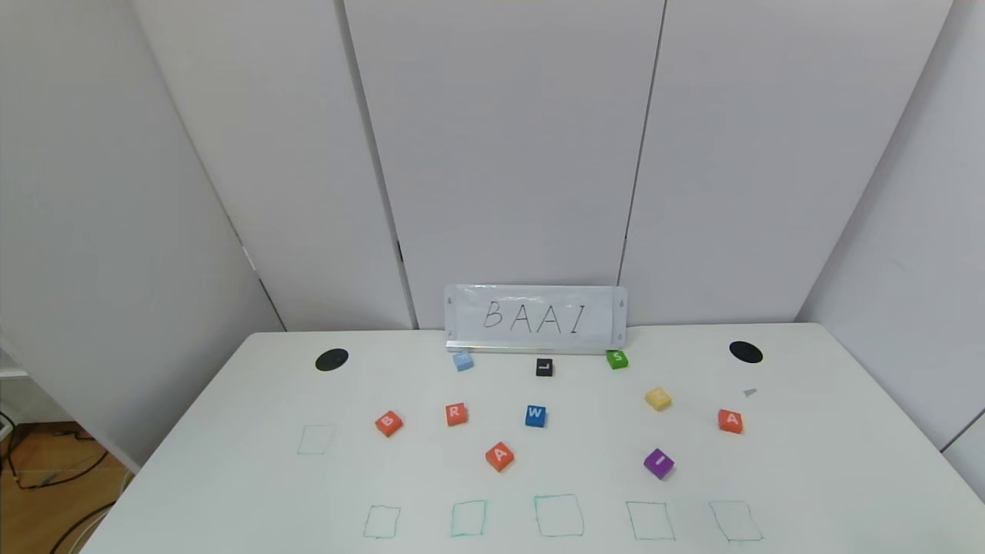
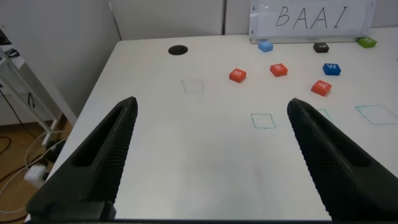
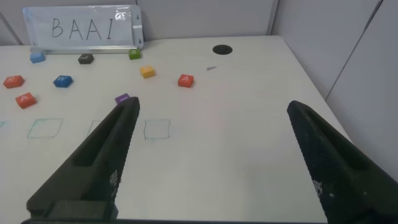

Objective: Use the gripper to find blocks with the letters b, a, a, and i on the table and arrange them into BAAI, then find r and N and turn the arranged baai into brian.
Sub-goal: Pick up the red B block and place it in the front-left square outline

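On the white table (image 1: 231,477) lie the orange-red B (image 1: 388,422), the orange-red R (image 1: 455,414), one orange-red A (image 1: 499,456), a second A (image 1: 730,421) at the right, and the purple I (image 1: 659,463). Neither gripper shows in the head view. My left gripper (image 2: 211,155) is open and empty above bare table at the near left, short of the B (image 2: 237,75), R (image 2: 278,70) and A (image 2: 321,88). My right gripper (image 3: 211,155) is open and empty at the near right, short of the I (image 3: 122,98) and A (image 3: 185,80).
A blue W (image 1: 535,415), black L (image 1: 544,367), green S (image 1: 617,358), a light blue cube (image 1: 462,361) and a yellow cube (image 1: 658,398) also lie there. A BAAI sign (image 1: 535,318) stands at the back. Several green squares (image 1: 559,515) line the front edge.
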Controlling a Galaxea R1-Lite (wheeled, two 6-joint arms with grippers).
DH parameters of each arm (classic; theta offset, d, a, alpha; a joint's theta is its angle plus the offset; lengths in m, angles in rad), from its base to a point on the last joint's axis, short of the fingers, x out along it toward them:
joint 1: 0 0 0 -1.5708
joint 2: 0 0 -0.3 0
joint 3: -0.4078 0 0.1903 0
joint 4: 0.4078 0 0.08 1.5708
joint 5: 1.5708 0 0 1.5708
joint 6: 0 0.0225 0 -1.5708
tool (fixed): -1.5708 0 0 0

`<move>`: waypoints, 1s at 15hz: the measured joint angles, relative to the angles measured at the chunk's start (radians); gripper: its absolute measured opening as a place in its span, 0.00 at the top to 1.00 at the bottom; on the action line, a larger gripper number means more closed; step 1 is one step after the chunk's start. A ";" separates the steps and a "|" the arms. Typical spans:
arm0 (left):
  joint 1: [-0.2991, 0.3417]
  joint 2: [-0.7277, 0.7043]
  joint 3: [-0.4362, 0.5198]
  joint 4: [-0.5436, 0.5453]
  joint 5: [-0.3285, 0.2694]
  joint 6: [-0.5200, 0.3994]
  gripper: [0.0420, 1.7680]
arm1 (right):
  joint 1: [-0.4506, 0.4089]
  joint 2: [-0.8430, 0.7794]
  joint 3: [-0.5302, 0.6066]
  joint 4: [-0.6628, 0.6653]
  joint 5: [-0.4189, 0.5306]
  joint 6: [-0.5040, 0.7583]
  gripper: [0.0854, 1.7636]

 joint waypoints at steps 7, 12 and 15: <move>0.000 0.000 0.000 0.000 0.000 0.000 0.03 | 0.000 0.000 0.000 0.000 0.000 0.000 0.03; 0.000 0.000 0.000 0.000 0.000 0.000 0.03 | 0.000 0.000 0.000 0.000 0.000 0.000 0.03; 0.000 0.000 0.000 0.000 0.000 -0.001 0.03 | 0.000 0.000 0.000 0.000 0.000 0.000 0.03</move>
